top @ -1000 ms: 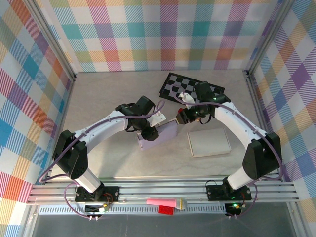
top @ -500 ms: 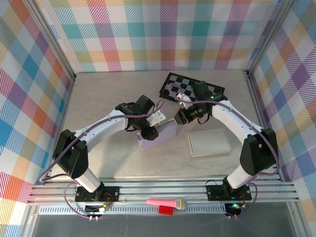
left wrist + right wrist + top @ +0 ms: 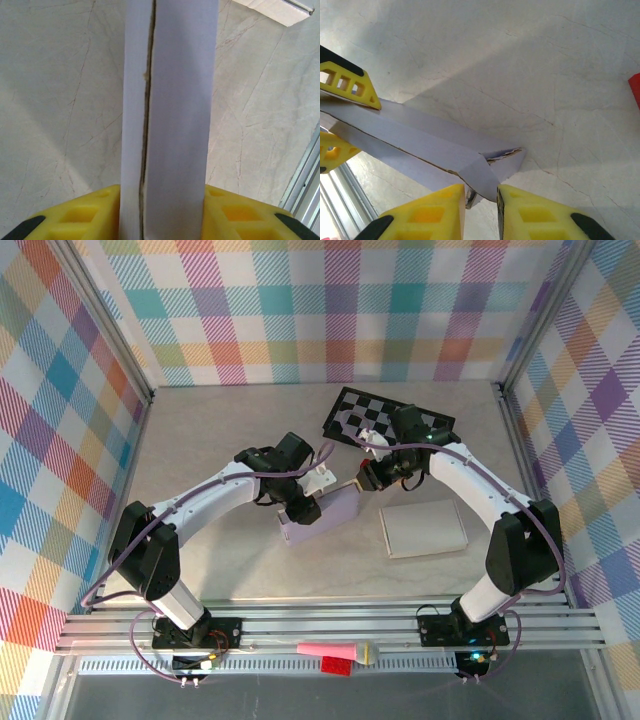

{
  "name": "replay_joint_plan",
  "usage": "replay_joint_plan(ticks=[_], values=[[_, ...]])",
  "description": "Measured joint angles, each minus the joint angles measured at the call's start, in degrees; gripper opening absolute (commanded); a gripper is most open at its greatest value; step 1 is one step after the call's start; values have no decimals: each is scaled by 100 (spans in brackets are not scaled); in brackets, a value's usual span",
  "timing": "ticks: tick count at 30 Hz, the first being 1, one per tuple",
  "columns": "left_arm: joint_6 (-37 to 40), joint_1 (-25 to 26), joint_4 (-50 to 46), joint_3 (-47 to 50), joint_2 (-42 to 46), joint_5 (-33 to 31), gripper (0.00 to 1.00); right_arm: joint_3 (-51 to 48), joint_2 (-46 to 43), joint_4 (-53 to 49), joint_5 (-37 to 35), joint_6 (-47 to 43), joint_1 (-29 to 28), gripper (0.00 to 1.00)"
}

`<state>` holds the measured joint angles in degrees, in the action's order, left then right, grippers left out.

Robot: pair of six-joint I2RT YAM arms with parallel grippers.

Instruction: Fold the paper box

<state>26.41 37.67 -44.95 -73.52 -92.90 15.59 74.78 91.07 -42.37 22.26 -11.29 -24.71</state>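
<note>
Lavender paper box (image 3: 328, 508) sits over the desk (image 3: 210, 450), just short of the checkerboard mat (image 3: 352, 410), long axis running toward it. Left gripper (image 3: 162, 202) clamps the end away from the mat. Right gripper (image 3: 480, 200) is part open at the mat-side corner flap and looks best placed for the fold.

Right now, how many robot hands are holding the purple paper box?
1. The left hand clamps the purple paper box at its left part. The right hand is only close to a folded corner at its far right end.
</note>
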Motion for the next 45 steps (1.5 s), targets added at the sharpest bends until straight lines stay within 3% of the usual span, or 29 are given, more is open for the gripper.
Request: replay_joint_plan(ticks=[17,45], values=[[2,-11,-2,-26,-28,0,38,92,28,-33,-308,-13,-173,28],[44,-11,-20,-70,-66,2,38,249,144,-85,-590,-15,-323,17]])
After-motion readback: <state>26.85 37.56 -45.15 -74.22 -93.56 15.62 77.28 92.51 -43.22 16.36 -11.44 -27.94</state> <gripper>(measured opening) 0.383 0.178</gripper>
